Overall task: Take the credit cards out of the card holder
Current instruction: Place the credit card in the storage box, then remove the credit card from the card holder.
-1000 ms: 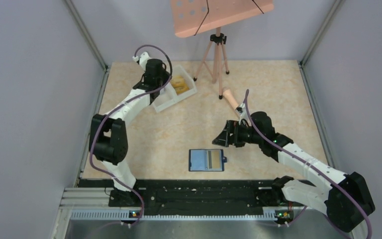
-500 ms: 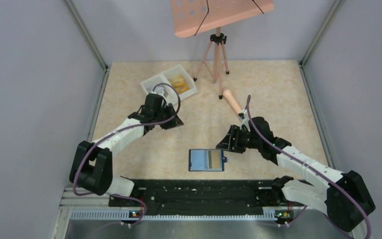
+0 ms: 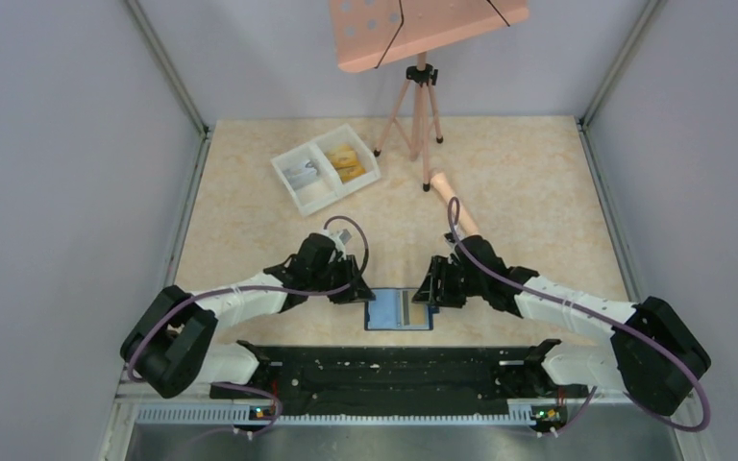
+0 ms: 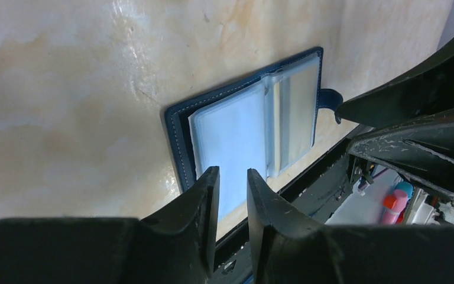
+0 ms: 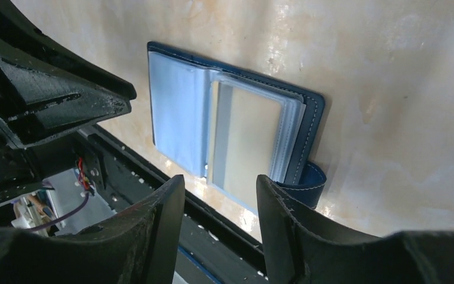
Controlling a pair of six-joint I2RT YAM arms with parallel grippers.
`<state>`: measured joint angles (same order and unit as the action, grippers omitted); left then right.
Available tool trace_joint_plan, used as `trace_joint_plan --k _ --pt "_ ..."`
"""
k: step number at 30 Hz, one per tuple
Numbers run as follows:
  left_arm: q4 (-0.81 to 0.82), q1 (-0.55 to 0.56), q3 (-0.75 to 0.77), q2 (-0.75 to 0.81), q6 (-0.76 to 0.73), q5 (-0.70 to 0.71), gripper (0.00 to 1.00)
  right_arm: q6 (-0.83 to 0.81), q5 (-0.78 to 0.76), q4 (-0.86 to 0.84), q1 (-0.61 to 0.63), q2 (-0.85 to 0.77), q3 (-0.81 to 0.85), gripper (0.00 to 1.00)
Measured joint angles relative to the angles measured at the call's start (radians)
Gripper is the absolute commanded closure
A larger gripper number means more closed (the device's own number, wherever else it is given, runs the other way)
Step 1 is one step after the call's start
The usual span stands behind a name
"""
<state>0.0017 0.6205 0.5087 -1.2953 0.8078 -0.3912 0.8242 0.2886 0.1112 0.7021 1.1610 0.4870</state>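
Blue card holder (image 3: 389, 309), one, lying open, left tool (image 4: 232, 174) and right tool (image 5: 220, 180) flanking it, both part-open, empty.

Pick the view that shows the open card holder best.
Right wrist: the card holder lies open, sleeves and strap tab clear. Left wrist shows it too, its near edge behind the left pincer. Top external shows it small.

Site: we're seeing a robot lab cell | cues: plain lilac enclosure walls (image 3: 58, 144), metal corner posts (image 3: 168, 72), black arm-mounting rail (image 3: 394, 370), pink perforated board on tripod (image 3: 423, 29)
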Motion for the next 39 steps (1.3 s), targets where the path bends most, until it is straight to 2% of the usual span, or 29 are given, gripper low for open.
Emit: trace_joint_plan --k 12,30,39 --pt "0.145 0.031 -0.074 -0.043 0.061 -0.003 0.74 0.01 -0.016 -0.058 0.003 0.083 -0.004 0.54" --pt "0.149 0.047 -0.108 -0.042 0.064 0.03 0.74 0.018 -0.038 -0.104 0.036 0.135 -0.013 0.55" --pt "0.157 0.058 -0.108 -0.042 0.066 0.037 0.74 0.087 -0.031 -0.179 0.037 0.146 -0.034 0.55"
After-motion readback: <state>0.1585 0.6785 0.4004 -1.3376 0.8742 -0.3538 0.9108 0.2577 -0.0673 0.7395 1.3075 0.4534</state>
